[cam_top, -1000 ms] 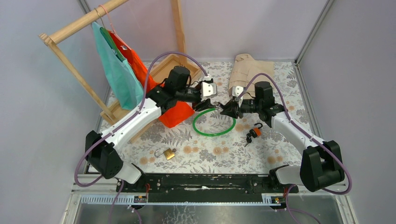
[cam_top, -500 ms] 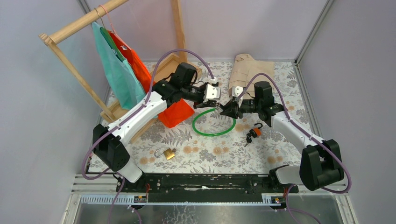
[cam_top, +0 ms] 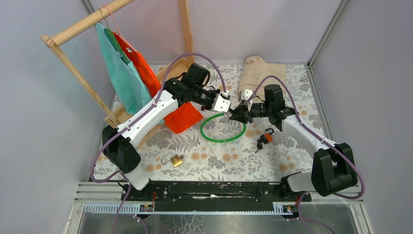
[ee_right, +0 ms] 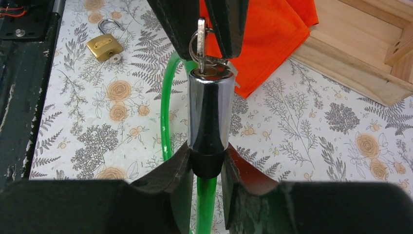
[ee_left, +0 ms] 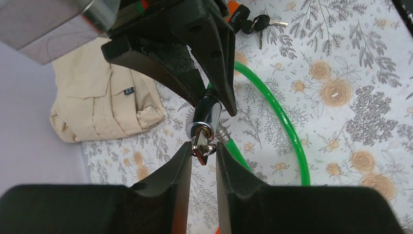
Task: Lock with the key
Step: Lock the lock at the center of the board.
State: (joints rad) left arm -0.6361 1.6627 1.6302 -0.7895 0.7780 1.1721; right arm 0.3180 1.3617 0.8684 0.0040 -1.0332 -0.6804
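Observation:
A green cable lock (cam_top: 221, 139) lies looped on the floral table. Its chrome cylinder (ee_right: 208, 112) is lifted off the table, and my right gripper (ee_right: 207, 156) is shut on its black collar. A silver key (ee_left: 199, 144) on a small ring sticks in the cylinder's (ee_left: 206, 122) keyhole. My left gripper (ee_left: 202, 147) faces the cylinder end-on, its two tips pressed against the key's head. In the top view the left gripper (cam_top: 228, 107) and the right gripper (cam_top: 238, 113) meet tip to tip above the loop's far edge.
A brass padlock (cam_top: 175, 160) with its shackle open lies near the front. An orange padlock with keys (cam_top: 264, 138) sits right of the loop. A beige shirt (cam_top: 258, 73) is at the back. Orange (cam_top: 182, 117) and teal (cam_top: 124, 78) bags hang by a wooden rack (cam_top: 78, 29).
My left arm has stayed at the cylinder and its jaws have narrowed onto the key. The right arm has held still with the lock.

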